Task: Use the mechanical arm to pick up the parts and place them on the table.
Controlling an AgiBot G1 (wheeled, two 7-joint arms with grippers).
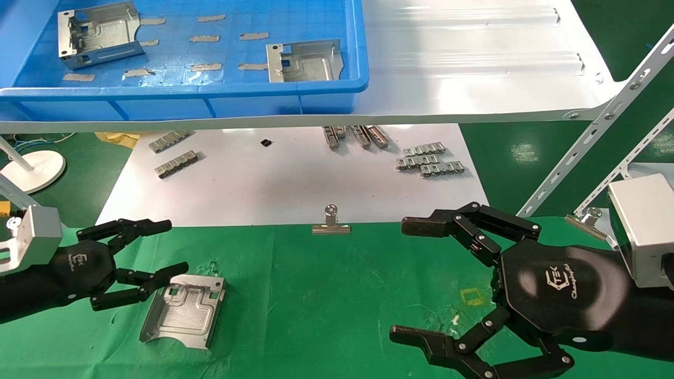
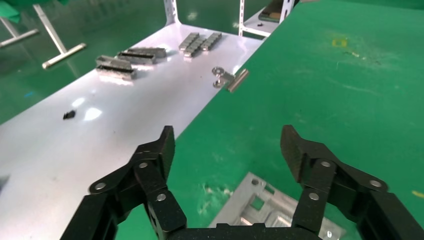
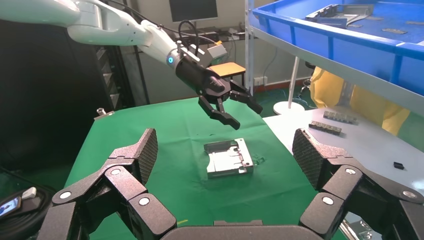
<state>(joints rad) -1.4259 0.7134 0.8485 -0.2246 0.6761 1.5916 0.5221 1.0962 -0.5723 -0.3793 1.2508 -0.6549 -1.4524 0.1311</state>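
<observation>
One silver part (image 1: 184,310) lies flat on the green table (image 1: 337,295), walls up, near the left front; it also shows in the left wrist view (image 2: 272,207) and the right wrist view (image 3: 227,157). Two more parts (image 1: 100,34) (image 1: 305,62) sit in the blue bin (image 1: 210,95) on the shelf. My left gripper (image 1: 174,247) (image 2: 228,142) hovers open and empty just left of and above the table part. My right gripper (image 1: 403,280) (image 3: 224,150) stands open and empty over the table's right side, facing the part and the left gripper (image 3: 246,116).
A glossy white shelf (image 1: 474,79) carries the bin overhead. Below it a white sheet (image 1: 289,179) holds grey ridged strips (image 1: 429,160). A binder clip (image 1: 330,223) grips the green cloth's edge. Slotted metal struts (image 1: 595,131) rise at the right. A white round base (image 1: 37,168) stands far left.
</observation>
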